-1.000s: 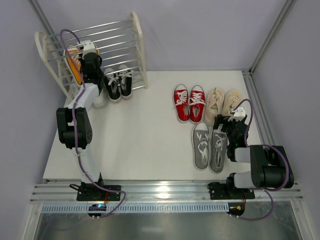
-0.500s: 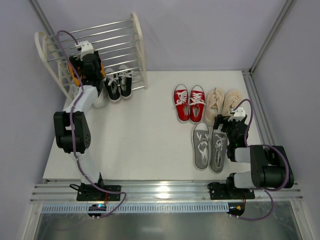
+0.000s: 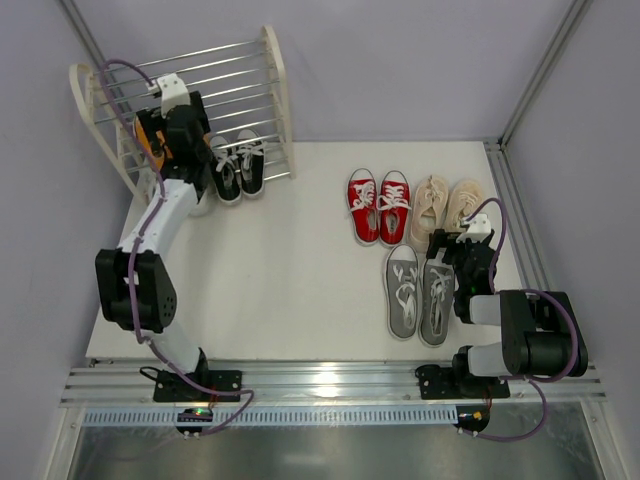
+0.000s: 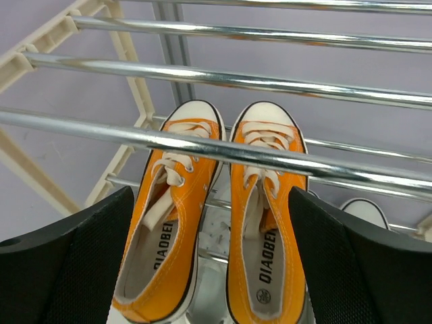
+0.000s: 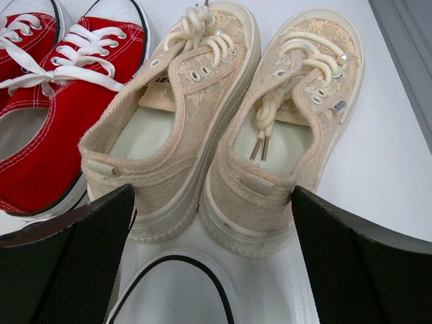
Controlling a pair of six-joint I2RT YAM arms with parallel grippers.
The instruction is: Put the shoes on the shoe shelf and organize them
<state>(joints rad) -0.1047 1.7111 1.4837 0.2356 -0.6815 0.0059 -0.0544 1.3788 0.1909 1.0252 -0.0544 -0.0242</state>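
Orange shoes, insoles printed "OIAOBEI"

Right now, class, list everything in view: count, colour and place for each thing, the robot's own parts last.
Shoe shelf: one, cream ends and silver rods, table's far left corner.
Orange sneakers: one pair, orange, on the shelf, behind a rod.
Black sneakers: one pair, black, at the shelf's lower front.
Red sneakers: one pair, red, on the table, right of centre.
Beige sneakers: one pair, beige, right of the red pair.
Grey sneakers: one pair, grey, nearer the arms than those two.
Table: one, white, under everything.
Left end effector: one, black, open, at the orange pair.
Right end effector: one, black, open, above the beige pair's heels.
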